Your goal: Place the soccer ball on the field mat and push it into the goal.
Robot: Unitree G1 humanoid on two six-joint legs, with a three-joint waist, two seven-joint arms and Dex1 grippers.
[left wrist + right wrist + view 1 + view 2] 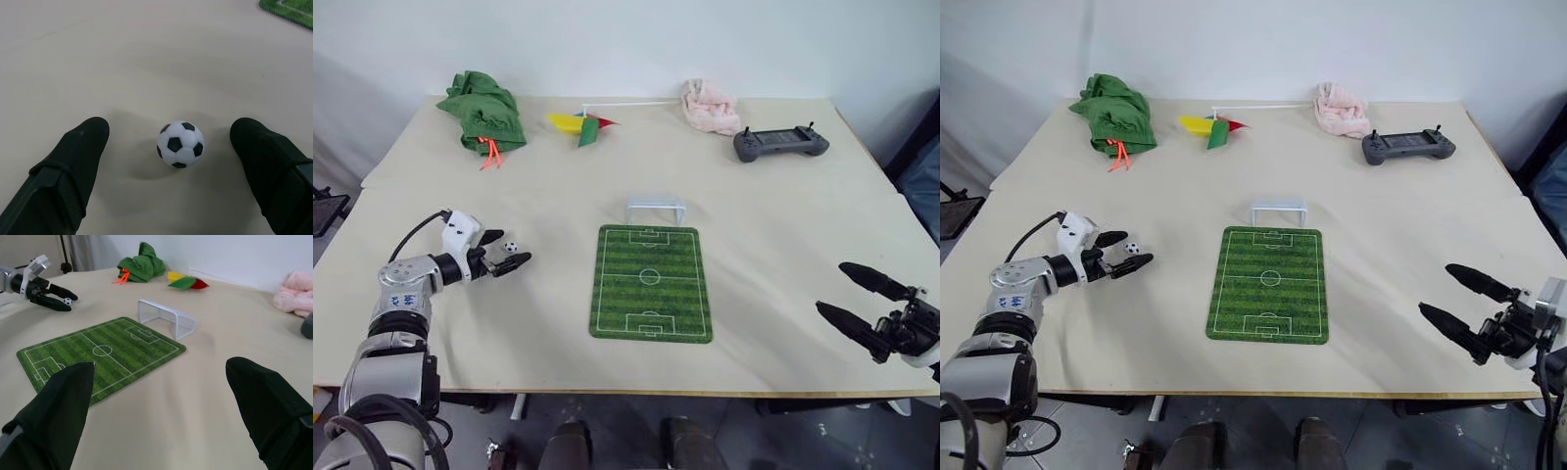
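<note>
Since the left claw has its two black fingers spread wide on either side of the tiny black-and-white soccer ball, which sits untouched on the beige counter well to the left of the flat green striped field mat, the sensible thing is to close gently and squarely so the ball cannot squirt out sideways. I'd lift it only a little and set it down on the mat's near half. The small white goal frame stands just beyond the mat's far edge, and the right claw, also wide and empty, hangs well clear.
</note>
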